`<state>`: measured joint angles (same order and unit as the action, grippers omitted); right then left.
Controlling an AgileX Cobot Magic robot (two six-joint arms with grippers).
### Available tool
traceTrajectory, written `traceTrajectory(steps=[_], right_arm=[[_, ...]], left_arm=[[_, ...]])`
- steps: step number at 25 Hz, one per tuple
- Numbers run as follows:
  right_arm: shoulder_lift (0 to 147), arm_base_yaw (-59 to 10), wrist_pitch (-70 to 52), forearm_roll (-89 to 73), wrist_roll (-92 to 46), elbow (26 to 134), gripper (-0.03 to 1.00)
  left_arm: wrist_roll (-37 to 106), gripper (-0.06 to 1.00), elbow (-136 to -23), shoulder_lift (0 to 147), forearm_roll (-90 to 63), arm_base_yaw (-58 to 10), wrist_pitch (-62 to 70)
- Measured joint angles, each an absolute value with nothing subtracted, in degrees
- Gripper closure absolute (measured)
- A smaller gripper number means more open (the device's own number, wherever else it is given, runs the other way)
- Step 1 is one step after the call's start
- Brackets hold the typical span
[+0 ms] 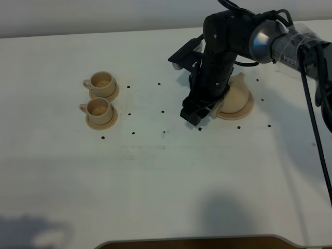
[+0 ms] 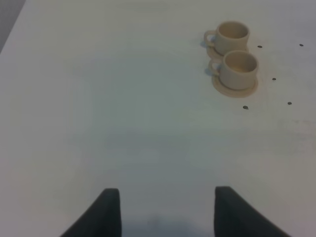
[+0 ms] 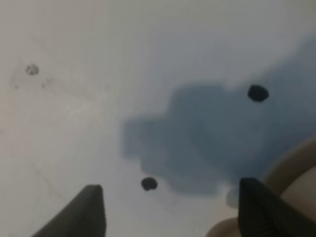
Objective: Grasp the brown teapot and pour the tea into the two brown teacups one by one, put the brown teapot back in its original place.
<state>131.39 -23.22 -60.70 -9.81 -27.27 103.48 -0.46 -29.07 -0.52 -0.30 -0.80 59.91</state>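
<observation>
ROBOT AT THE TEA TABLE: The right gripper (image 1: 199, 114) of a 2-armed robot hangs low over a white table (image 1: 166, 187), its jaws spread wide and holding nothing, just beside the brown teapot (image 1: 237, 96). The teapot sits upright on its round saucer (image 1: 246, 111) on the right of the table in the high view. The black arm covers much of its left side, and whether a finger touches the pot cannot be told. From the right wrist camera, the 2 dark fingers (image 3: 94, 210) frame bare tabletop and small black dots (image 3: 257, 93), with a tan ceramic edge (image 3: 296, 185) beyond one finger. Well apart on the left stand the rear teacup (image 1: 101, 81) and the front teacup (image 1: 98, 107), 2 matching brown cups close together, each on its own small saucer, handles turned left in the high view. The left gripper (image 2: 165, 212), seen only from its wrist camera, is likewise spread wide and empty above bare table
</observation>
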Motion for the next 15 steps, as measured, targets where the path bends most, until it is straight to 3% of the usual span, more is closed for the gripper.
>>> traceTrajectory(steps=[15], right_arm=[[131.39,-23.22,-69.14,-8.46,-25.64,103.48,0.38]], left_arm=[[-0.46,0.48,-29.07,-0.52,-0.3,-0.8,59.91]])
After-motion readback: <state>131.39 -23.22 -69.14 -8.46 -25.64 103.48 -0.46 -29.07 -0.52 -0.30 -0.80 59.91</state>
